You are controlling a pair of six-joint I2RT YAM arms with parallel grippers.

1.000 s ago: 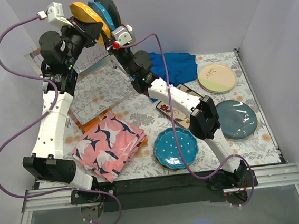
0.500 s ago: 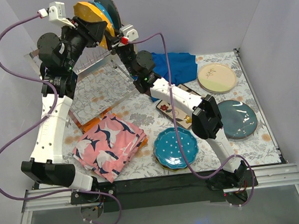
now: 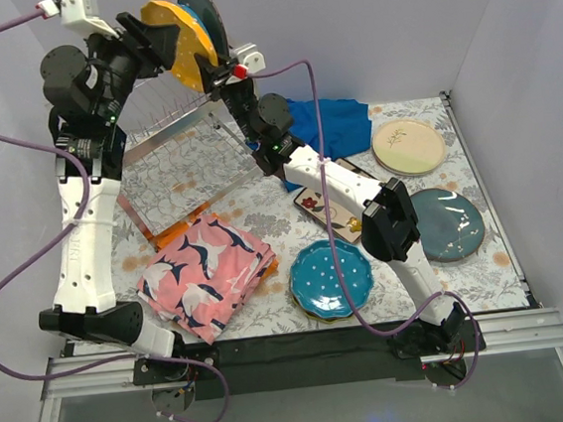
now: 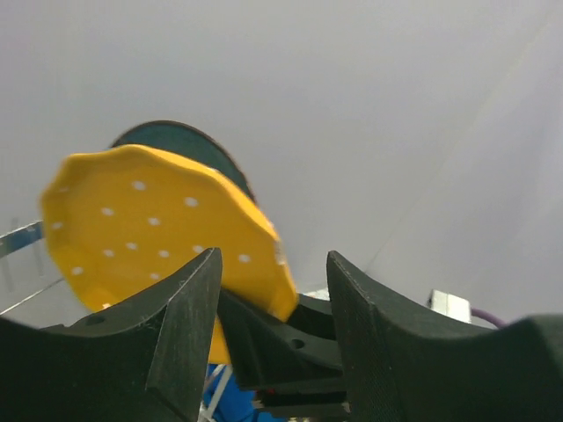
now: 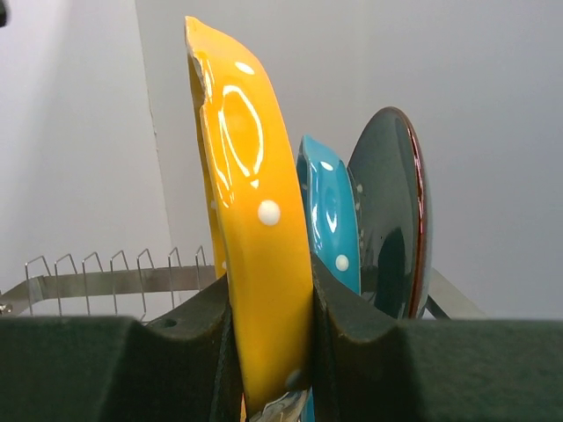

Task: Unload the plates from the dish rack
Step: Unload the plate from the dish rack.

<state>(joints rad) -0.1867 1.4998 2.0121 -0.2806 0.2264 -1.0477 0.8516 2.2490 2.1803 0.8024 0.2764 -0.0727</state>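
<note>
A yellow-orange dotted plate [image 3: 180, 47] stands on edge at the far end of the dish rack [image 3: 174, 132]. My right gripper [image 3: 217, 76] is shut on its lower rim [image 5: 255, 264]. Right behind it in the rack stand a teal dotted plate [image 5: 330, 220] and a dark teal plate [image 5: 391, 211]. My left gripper [image 3: 148, 34] hangs open just left of the yellow plate [image 4: 158, 224], with nothing between its fingers [image 4: 189, 325]. Beyond its jaws I see the right gripper's black body.
On the table lie a cream plate [image 3: 408, 147], a dark teal plate [image 3: 445, 223], a teal dotted plate [image 3: 331, 278] and a square floral plate [image 3: 321, 210] partly under the right arm. A pink patterned cloth [image 3: 208, 273] lies front left, a blue cloth [image 3: 328, 127] behind the right arm.
My left gripper has opened, let go of the yellow plate and drawn up and to the left. The right gripper has stayed shut on that plate.
</note>
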